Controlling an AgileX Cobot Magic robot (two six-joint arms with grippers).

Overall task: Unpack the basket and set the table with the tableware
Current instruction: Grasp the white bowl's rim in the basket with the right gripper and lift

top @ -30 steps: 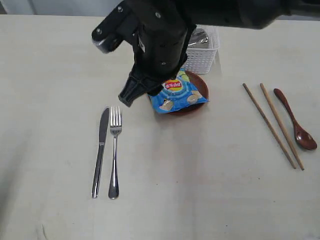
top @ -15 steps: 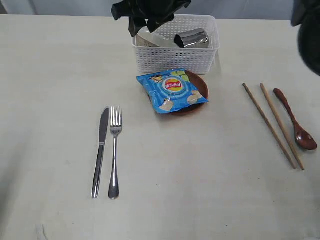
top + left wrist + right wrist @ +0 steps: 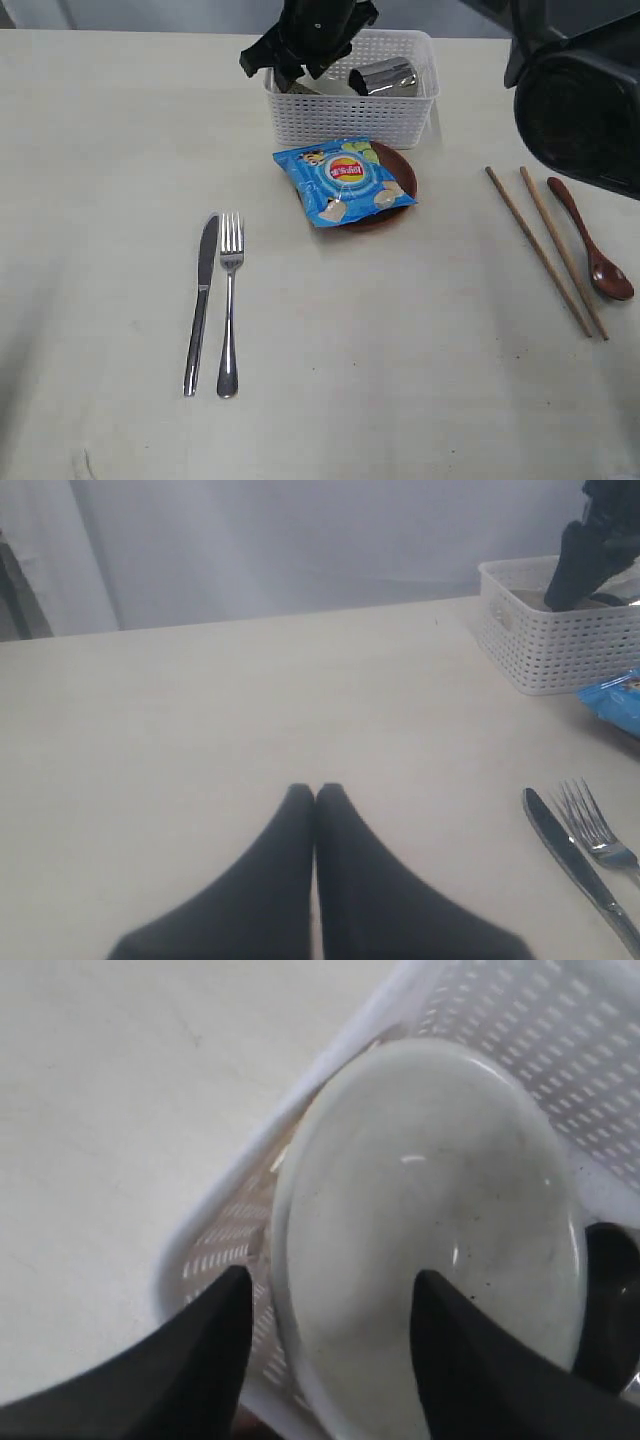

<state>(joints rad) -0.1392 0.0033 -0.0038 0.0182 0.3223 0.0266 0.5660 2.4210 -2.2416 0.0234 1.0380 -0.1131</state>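
Note:
The white basket stands at the table's far middle. My right gripper hangs open over its left end. In the right wrist view its fingertips straddle the rim of the off-white bowl, one inside the bowl, one over the basket's wall. A steel cup lies in the basket. On the table lie the knife, fork, two chopsticks and the dark red spoon. My left gripper is shut and empty over bare table.
A blue chip bag lies on the brown plate just in front of the basket. The right arm's dark body fills the upper right of the exterior view, above the chopsticks. The left wrist view also catches the basket and knife.
My right arm has swung back from over the plate and chip bag to the basket, and its open gripper has come down over the basket's left end. The left gripper has stayed shut.

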